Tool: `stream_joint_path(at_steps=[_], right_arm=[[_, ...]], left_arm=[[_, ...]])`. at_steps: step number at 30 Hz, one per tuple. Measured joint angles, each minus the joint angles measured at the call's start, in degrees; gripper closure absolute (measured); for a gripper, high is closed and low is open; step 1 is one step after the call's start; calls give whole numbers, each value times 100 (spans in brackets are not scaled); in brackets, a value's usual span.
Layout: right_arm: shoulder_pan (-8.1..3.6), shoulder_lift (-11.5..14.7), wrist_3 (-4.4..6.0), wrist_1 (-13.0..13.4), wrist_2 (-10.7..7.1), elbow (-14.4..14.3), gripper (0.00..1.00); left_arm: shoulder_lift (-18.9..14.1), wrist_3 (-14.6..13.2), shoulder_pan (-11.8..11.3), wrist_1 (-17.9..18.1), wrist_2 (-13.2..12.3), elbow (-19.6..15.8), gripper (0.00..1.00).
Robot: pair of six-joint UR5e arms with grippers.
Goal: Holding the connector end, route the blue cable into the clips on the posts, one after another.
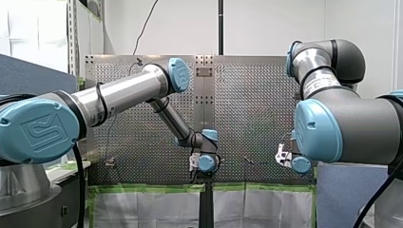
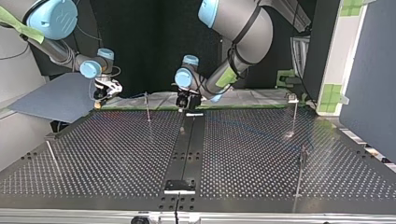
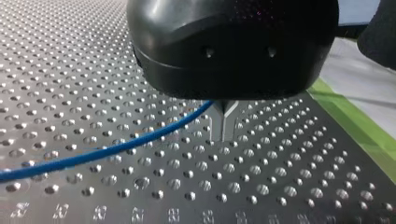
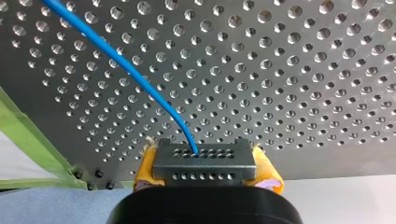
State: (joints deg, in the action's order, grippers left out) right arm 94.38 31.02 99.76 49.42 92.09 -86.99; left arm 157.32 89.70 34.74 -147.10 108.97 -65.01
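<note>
The blue cable (image 4: 126, 70) leaves a dark grey connector block (image 4: 205, 169) and runs away over the perforated plate. My right gripper (image 4: 205, 160) is shut on that connector, yellow pads (image 4: 145, 164) on both sides; it sits near the plate's far edge at the top view's left (image 2: 103, 91). My left gripper (image 3: 223, 134), black with metal fingers, is shut with the blue cable (image 3: 116, 148) passing through the notch of its fingers, just above the plate. It hangs at the plate's middle strip (image 2: 188, 101). Thin posts (image 2: 147, 107) (image 2: 295, 112) (image 2: 300, 173) stand on the plate.
Another post (image 2: 52, 157) leans at the top view's left front. Green tape (image 3: 359, 126) marks the plate's edge beside my left gripper. A black bracket (image 2: 179, 185) sits on the middle strip near the front. A grey panel (image 2: 51, 98) lies under my right arm.
</note>
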Motion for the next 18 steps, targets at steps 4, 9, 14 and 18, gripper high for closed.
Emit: stream_joint_path(at_steps=[4,9,14,18], right_arm=[[-4,-2,1,-11,-1,31,100],[-9,-6,24,-18,11,82,100],[-17,-11,112,-19,39,145,100],[-19,-14,175,-16,71,191,100]], left_arm=[[-2,-111,-10,3,203,0,99],[-2,-289,-16,5,454,0,99],[-3,-424,-17,40,685,0,99],[-3,-449,-17,78,849,0,99]])
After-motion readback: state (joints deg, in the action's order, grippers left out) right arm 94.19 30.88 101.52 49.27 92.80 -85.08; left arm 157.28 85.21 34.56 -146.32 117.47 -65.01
